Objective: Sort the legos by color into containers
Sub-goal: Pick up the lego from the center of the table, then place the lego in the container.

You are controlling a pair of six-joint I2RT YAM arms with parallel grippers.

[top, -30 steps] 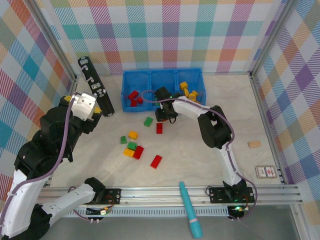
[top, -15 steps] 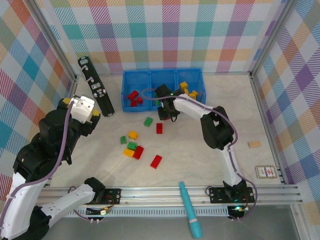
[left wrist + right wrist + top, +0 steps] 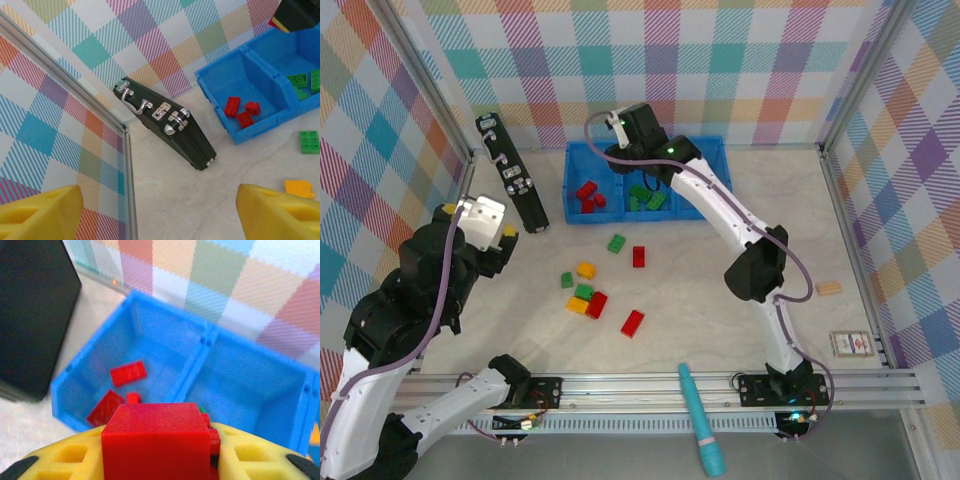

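Well, from where I stand the floor of this little stall is a pale, cream-marbled table (image 3: 720, 320), walled on three sides by panels (image 3: 720, 60) printed in pastel plaid and framed by aluminium posts, with a silver rail (image 3: 650, 385) along the near edge. Against the back wall sits the blue tray (image 3: 585, 150), with red bricks (image 3: 588, 195) in its left compartment and green bricks (image 3: 645, 197) in the middle one. The right gripper (image 3: 157, 460) hangs above the tray, its yellow fingers (image 3: 260, 457) closed on a red brick (image 3: 155, 432). Over on the left, the left gripper (image 3: 160, 215) hovers above bare table, jaws spread wide with nothing between them, near a black case (image 3: 165, 125) with metal fittings that lies by the left wall. A scatter of loose bricks (image 3: 597, 304) in red, green and yellow-orange lies mid-table, in front of the tray. A teal pen-like tool (image 3: 700, 418) crosses the rail, and a tan wooden block (image 3: 828, 288) and a small printed box (image 3: 850, 344) rest near the right wall.
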